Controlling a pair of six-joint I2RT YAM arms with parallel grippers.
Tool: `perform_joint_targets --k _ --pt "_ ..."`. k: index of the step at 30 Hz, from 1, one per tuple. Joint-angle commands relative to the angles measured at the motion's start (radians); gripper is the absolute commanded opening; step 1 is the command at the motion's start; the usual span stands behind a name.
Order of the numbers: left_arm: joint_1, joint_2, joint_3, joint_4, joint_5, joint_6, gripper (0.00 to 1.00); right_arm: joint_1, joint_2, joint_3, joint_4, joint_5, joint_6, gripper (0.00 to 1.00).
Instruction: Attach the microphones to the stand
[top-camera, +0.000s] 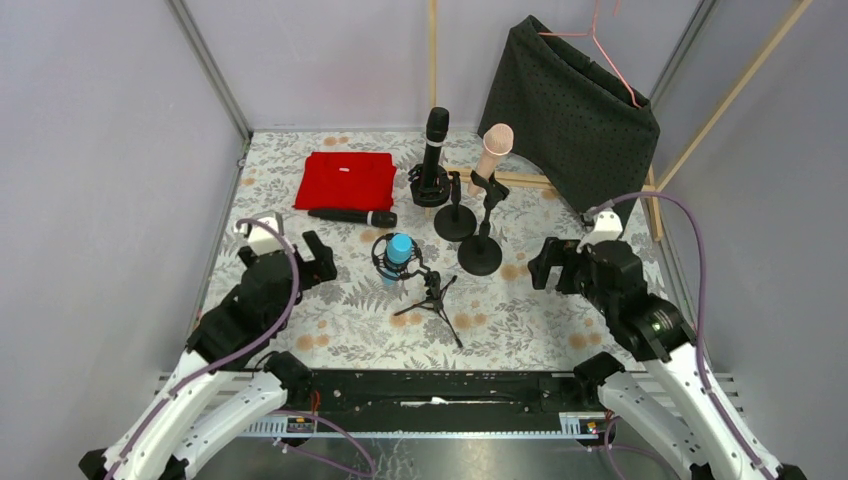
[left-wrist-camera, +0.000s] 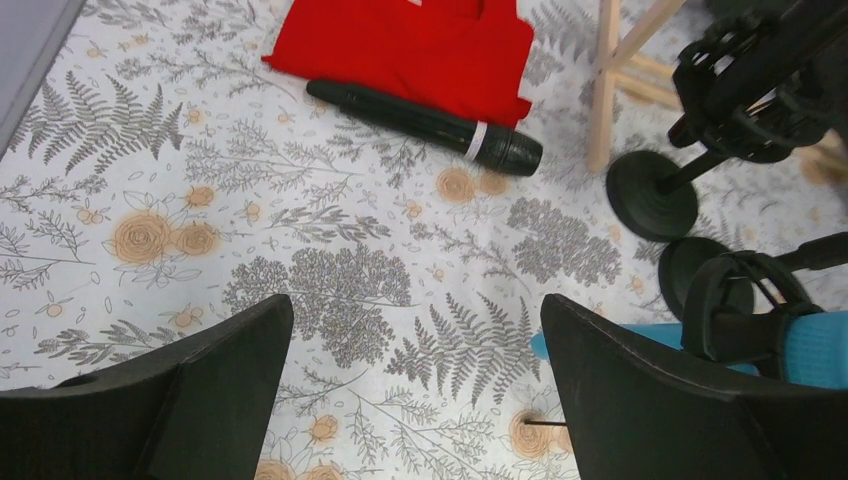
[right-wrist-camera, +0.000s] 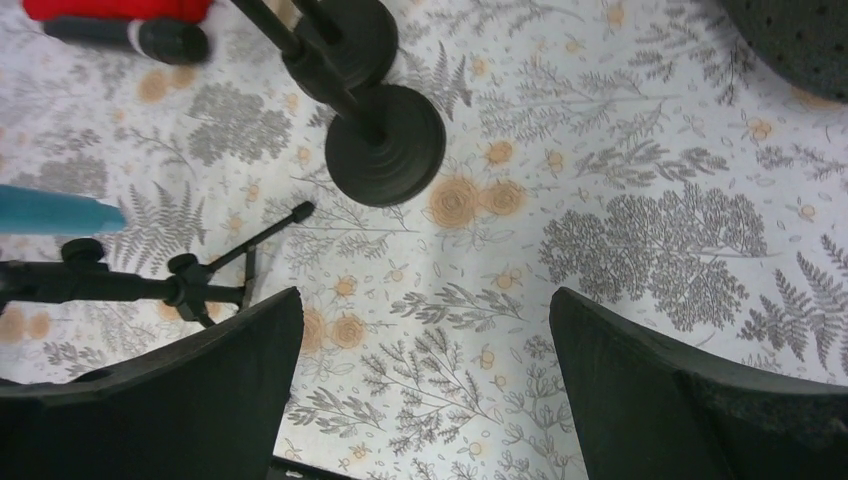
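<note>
One black microphone (top-camera: 436, 140) stands upright in a holder at the back. The peach-pink microphone (top-camera: 492, 150) sits in the clip of a round-based stand (top-camera: 480, 257). The light blue microphone (top-camera: 399, 250) sits in the ring mount of a small tripod stand (top-camera: 432, 295). The second black microphone (top-camera: 352, 216) lies flat on the table by the red cloth; it also shows in the left wrist view (left-wrist-camera: 425, 127). My left gripper (top-camera: 320, 258) is open and empty, left of the blue microphone (left-wrist-camera: 800, 350). My right gripper (top-camera: 548, 262) is open and empty, right of the stands.
A folded red cloth (top-camera: 345, 180) lies at the back left. Another round stand base (top-camera: 455, 222) stands between the upright microphones. A black dotted cloth (top-camera: 570, 110) hangs over a wooden frame at the back right, with a pink hanger (top-camera: 612, 55) above. Grey walls enclose the table.
</note>
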Motion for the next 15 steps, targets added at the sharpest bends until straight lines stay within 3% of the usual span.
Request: perform_joint_targets --k 1,15 --pt "0.004 -0.102 -0.01 0.063 -0.036 0.018 0.99 -0.005 -0.114 -0.021 0.1 -0.034 -0.065 1.0" --pt "0.004 -0.169 -0.033 0.108 0.025 0.042 0.99 -0.006 -0.444 -0.157 0.257 -0.025 -0.163 1.0"
